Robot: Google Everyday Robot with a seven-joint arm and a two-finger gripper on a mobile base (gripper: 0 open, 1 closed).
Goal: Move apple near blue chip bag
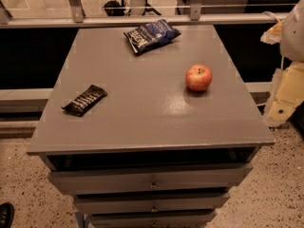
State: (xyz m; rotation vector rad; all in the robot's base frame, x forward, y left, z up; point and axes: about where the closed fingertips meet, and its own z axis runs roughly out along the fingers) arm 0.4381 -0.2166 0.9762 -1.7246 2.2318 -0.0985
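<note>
Nearest the camera, the grey metal drawers (152,179) stacked under the grey flat-topped table (142,122) were partly pulled out. On the left of the top lay a narrow black-brown foil snack bar wrapper (84,100), which had no part in the job. Further back and to the right sat the small round red-orange apple (198,77), upright with its stem dimple up, alone on bare surface and touched by nothing. Level with it, off the table's right edge, the pale cream gripper (284,96) hung well apart from the fruit, and whether it was apart or together could not be told. At the far edge, near the centre, lay the crinkled dark blue foil chip bag (151,34) with white lettering, flat and well apart from the apple.

By the look of it the task had not begun: the reach was the step in hand. The next move would call for swinging in from the right, coming down over the apple and closing around its widest part, since a round fruit might roll if nudged off-centre. It would then need carrying back and left to set down just beside the bag.
</note>
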